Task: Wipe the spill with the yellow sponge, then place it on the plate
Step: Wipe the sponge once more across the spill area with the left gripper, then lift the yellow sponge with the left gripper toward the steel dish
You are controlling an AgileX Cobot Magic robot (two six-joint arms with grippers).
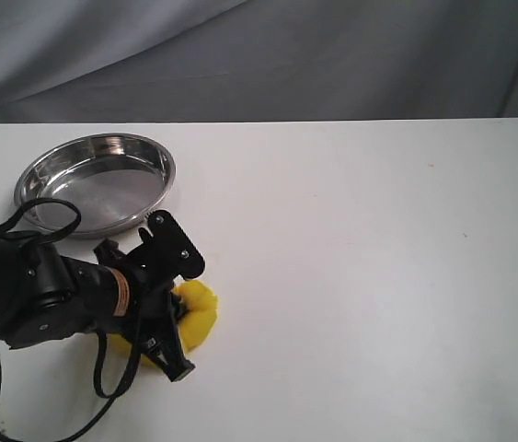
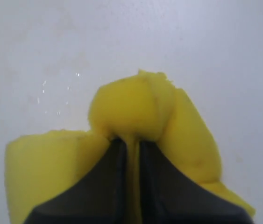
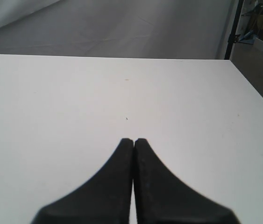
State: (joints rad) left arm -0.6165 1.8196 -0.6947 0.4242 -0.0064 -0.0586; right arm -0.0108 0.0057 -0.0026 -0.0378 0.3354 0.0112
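The left end effector (image 2: 129, 143) is pinched on the squashed yellow sponge (image 2: 136, 109), which is held down on the bench (image 1: 378, 276). The plate (image 1: 102, 198) lies just beyond, nearest this arm. The right end effector (image 3: 133, 141) is pressed together, empty.

Yellow sponge (image 2: 136, 107): soft porous foam, matt. Plate (image 1: 95, 182): polished shiny steel. Table (image 1: 369, 276): smooth white, matt.

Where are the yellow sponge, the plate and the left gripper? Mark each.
yellow sponge (image 1: 199, 313), exterior view, its bulging exposed end.
plate (image 1: 102, 191), exterior view, its bare floor.
left gripper (image 2: 132, 141), left wrist view, between its pinching fingertips.
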